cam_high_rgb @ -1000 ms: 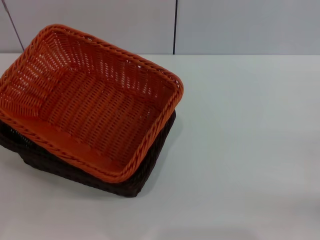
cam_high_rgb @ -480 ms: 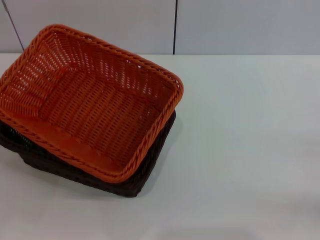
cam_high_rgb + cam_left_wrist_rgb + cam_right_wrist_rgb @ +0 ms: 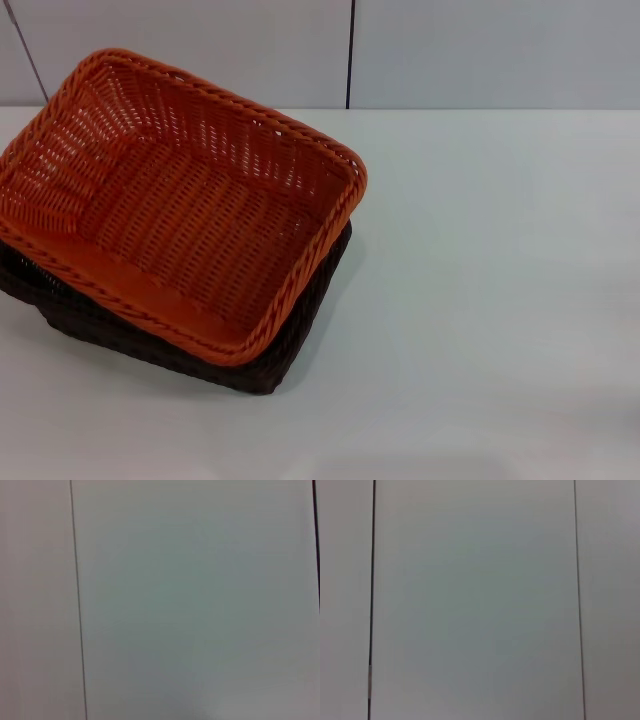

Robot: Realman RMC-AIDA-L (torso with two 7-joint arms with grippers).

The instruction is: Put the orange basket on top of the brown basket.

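Observation:
In the head view the orange basket (image 3: 180,210) rests on top of the brown basket (image 3: 285,340) at the left of the white table. It sits skewed, tilted up toward its far side. Of the brown basket only the near and right walls and a bit at the left edge (image 3: 20,285) show from underneath. Neither gripper nor arm appears in the head view. Both wrist views hold only pale wall panels with dark seams.
The white table (image 3: 490,300) stretches to the right of the baskets and in front of them. Behind it stands a pale panelled wall (image 3: 450,50) with a dark vertical seam.

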